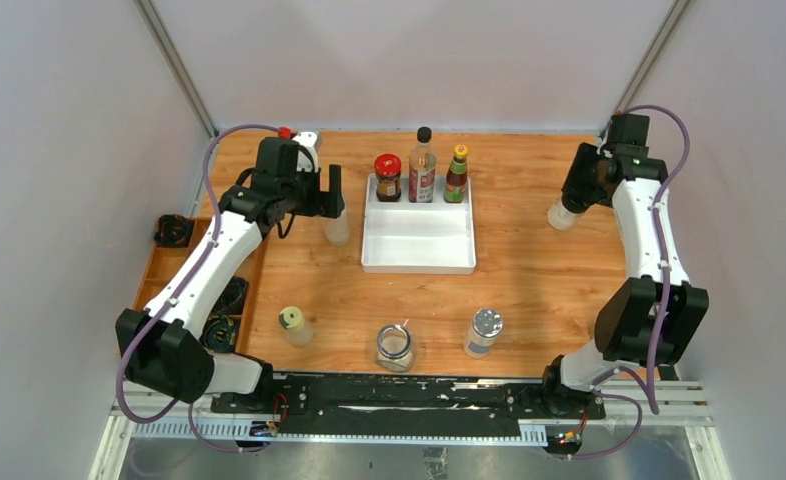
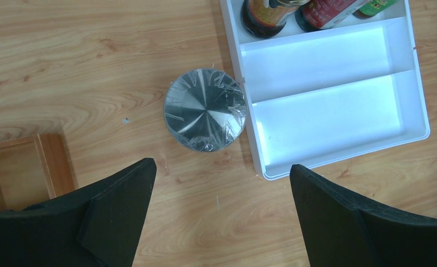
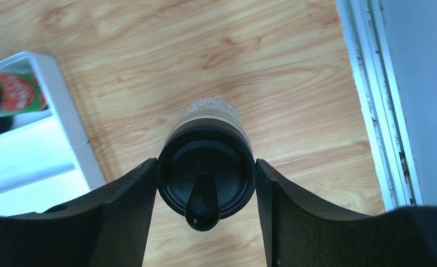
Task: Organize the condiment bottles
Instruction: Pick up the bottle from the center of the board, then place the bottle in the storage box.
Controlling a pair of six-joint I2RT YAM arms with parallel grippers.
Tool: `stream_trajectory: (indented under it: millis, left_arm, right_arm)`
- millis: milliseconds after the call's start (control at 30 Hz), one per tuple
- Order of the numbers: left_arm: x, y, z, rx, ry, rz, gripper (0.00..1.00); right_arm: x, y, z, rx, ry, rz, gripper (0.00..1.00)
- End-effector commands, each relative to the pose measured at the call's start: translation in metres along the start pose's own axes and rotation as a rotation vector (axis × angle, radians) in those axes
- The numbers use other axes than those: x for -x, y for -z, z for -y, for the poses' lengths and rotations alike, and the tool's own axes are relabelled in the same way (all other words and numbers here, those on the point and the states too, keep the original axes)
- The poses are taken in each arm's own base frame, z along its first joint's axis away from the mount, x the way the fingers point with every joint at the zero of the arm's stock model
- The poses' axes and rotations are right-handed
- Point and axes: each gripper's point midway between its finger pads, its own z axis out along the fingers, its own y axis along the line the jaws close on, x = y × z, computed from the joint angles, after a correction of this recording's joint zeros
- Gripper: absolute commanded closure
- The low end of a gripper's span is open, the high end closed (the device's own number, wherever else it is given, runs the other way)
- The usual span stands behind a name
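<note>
Condiment bottles, partly sorted: three bottles (image 1: pixel 422 165) are stood in the far compartment of the white tray (image 1: pixel 419 258). A silver-lidded jar (image 2: pixel 205 109) just beside it is overhung by the left gripper (image 2: pixel 221 167), spread wide and empty. A black-capped bottle (image 3: pixel 206 183) at far right is clamped at the cap by the right gripper (image 3: pixel 205 167). Three containers (image 1: pixel 395 347) at the near edge are left unsorted

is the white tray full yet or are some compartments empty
Partly filled. The white rectangular plastic tray holds three condiment bottles in its far compartment; the left wrist view shows the two nearer compartments bare.
</note>
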Motion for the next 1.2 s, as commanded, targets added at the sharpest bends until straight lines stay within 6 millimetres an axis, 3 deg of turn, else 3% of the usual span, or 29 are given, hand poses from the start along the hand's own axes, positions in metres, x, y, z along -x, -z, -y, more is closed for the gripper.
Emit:
stream_trajectory:
  millis: [0, 200, 533, 867, 1167]
  left_arm:
    - [0.001, 0.016, 0.001, -0.002, -0.002, 0.021, 0.03]
    - [0.001, 0.026, 0.000, 0.004, -0.003, 0.027, 0.03]
    - [0.001, 0.038, 0.000, 0.009, -0.005, 0.037, 0.03]
    - [0.000, 0.040, 0.000, 0.009, -0.006, 0.036, 0.03]
    - [-0.002, 0.038, -0.001, 0.011, -0.010, 0.027, 0.03]
  right_arm:
    - [0.002, 0.043, -0.037, 0.110, 0.098, 0.007, 0.53]
    - [-0.008, 0.075, -0.088, 0.230, 0.230, 0.000, 0.53]
    - [-0.031, 0.101, -0.153, 0.391, 0.393, -0.080, 0.53]
    - [-0.038, 0.077, -0.212, 0.373, 0.472, -0.032, 0.53]
    - [-0.035, 0.044, -0.245, 0.305, 0.500, 0.085, 0.54]
